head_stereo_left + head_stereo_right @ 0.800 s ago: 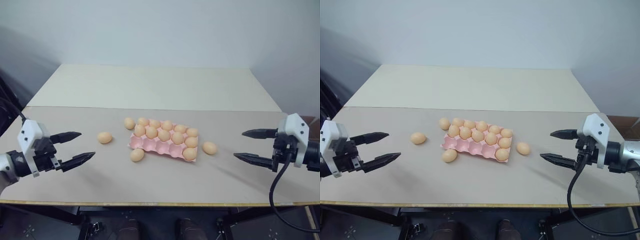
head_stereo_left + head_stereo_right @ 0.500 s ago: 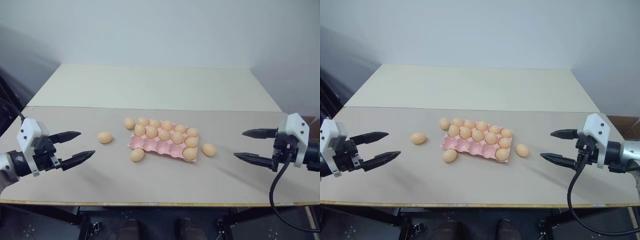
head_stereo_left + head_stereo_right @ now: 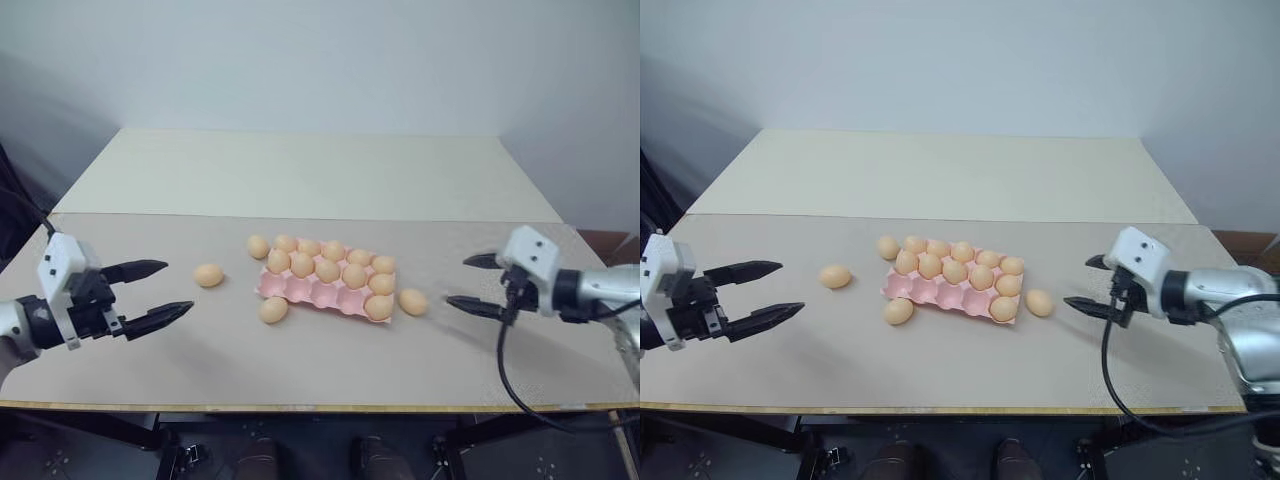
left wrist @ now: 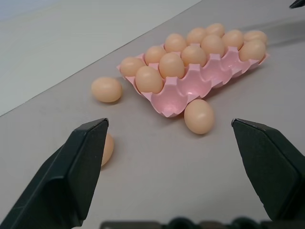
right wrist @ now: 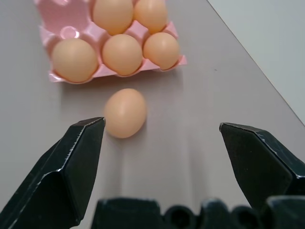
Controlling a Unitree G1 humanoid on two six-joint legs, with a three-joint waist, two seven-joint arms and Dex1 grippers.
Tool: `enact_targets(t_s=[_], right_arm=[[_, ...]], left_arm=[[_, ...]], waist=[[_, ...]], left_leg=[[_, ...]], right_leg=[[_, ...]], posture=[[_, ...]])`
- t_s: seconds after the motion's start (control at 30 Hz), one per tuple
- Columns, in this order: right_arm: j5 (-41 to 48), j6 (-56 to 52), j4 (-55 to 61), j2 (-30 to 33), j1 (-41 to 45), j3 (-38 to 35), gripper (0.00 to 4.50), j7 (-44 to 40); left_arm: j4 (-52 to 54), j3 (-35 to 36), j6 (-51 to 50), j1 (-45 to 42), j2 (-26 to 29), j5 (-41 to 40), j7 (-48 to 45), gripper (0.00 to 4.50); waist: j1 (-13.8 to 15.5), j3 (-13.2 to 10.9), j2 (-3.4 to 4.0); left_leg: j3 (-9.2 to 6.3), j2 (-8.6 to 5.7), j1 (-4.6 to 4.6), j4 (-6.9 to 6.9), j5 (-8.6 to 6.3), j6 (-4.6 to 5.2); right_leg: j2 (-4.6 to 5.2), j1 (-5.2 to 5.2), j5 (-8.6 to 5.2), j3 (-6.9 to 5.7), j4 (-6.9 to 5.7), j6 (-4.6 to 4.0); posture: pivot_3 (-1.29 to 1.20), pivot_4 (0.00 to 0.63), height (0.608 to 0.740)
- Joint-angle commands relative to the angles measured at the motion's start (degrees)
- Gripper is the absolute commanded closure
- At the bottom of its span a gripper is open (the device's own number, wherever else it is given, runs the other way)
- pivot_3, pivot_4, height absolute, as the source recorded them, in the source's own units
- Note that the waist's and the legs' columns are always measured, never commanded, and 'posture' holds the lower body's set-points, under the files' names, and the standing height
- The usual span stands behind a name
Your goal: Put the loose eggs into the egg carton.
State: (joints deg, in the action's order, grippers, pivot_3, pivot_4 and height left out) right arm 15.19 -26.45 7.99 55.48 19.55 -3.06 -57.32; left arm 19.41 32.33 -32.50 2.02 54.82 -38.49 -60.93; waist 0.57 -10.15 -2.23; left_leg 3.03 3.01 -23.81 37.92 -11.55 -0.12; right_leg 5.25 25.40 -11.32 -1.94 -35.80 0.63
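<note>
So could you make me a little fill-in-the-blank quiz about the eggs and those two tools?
The egg carton is ___ in colour.
On the table outside it lie ___ loose eggs.
The left tool and right tool both have jaws standing ___.
Missing words: pink, four, open.

My left gripper (image 3: 158, 290), two black fingers on a white-cased wrist, hangs low at my left with its jaws spread wide, holding nothing. My right gripper (image 3: 468, 284) reaches inward from my right, its jaws equally wide and empty.
</note>
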Motion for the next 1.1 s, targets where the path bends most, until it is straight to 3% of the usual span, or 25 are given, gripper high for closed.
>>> enact_targets(t_s=[0.03, 0.33, 0.43, 0.63, 0.87, 1.1], right_arm=[[-3.73, 0.19, -2.8, -2.28, 3.44, 4.22, 0.04, 2.01], [-9.87, 1.21, -11.27, -9.4, 8.42, 11.76, 0.04, 4.25], [-10.1, 0.95, -11.36, -10.18, 8.52, 11.62, 0.58, 4.25], [-8.69, -0.22, -6.83, -8.82, 7.57, 8.28, 2.53, 4.39], [-4.17, -8.69, 7.82, -9.63, 11.81, 6.3, 2.53, 5.26], [-7.15, -11.08, 6.29, -18.25, 18.36, 15.84, 2.53, 8.35]], left_arm=[[0.83, 0.0, 1.02, -0.94, 0.48, -0.5, -0.37, 0.0], [0.56, -0.35, 0.88, -1.83, 0.76, -0.45, -0.54, 0.0], [0.49, -0.18, 0.89, -1.99, 0.79, -0.29, -0.53, 0.0], [0.46, -0.09, 1.14, -1.89, 0.64, -0.03, -0.45, 0.0], [0.03, -0.64, 1.43, -2.19, 0.46, 0.12, -0.56, 0.0], [-0.91, -2.3, 1.91, -3.77, 0.45, 0.35, -0.63, 0.0]], waist=[[-0.01, 0.0, 0.0], [0.08, 0.0, 0.0], [0.05, 0.0, 0.0], [0.03, 0.0, 0.01], [-0.5, -0.01, 0.02], [-0.75, -0.01, 0.02]], left_leg=[[0.0, 0.0, -0.02, 0.0, 0.0, 0.0], [0.01, -0.02, -0.03, 0.0, 0.01, 0.02], [0.01, -0.03, -0.03, 0.0, 0.01, 0.02], [0.01, -0.02, -0.03, 0.0, 0.01, 0.02], [0.02, 0.03, -0.01, 0.0, 0.01, 0.01], [-0.01, 0.06, 0.02, 0.0, 0.01, 0.01]], right_leg=[[0.0, 0.01, 0.0, 0.0, 0.0, -0.01], [-0.01, -0.01, 0.0, 0.01, -0.02, -0.01], [-0.01, 0.0, 0.0, 0.02, -0.02, 0.0], [-0.02, 0.0, 0.0, 0.03, -0.03, 0.0], [-0.06, 0.03, 0.0, 0.03, -0.07, 0.0], [-0.08, 0.02, 0.02, -0.01, -0.11, -0.03]], posture=[[0.0, 0.15, 0.74], [0.0, 0.15, 0.74], [0.0, 0.15, 0.74], [0.0, 0.15, 0.74], [0.0, 0.15, 0.74], [0.0, 0.15, 0.74]])
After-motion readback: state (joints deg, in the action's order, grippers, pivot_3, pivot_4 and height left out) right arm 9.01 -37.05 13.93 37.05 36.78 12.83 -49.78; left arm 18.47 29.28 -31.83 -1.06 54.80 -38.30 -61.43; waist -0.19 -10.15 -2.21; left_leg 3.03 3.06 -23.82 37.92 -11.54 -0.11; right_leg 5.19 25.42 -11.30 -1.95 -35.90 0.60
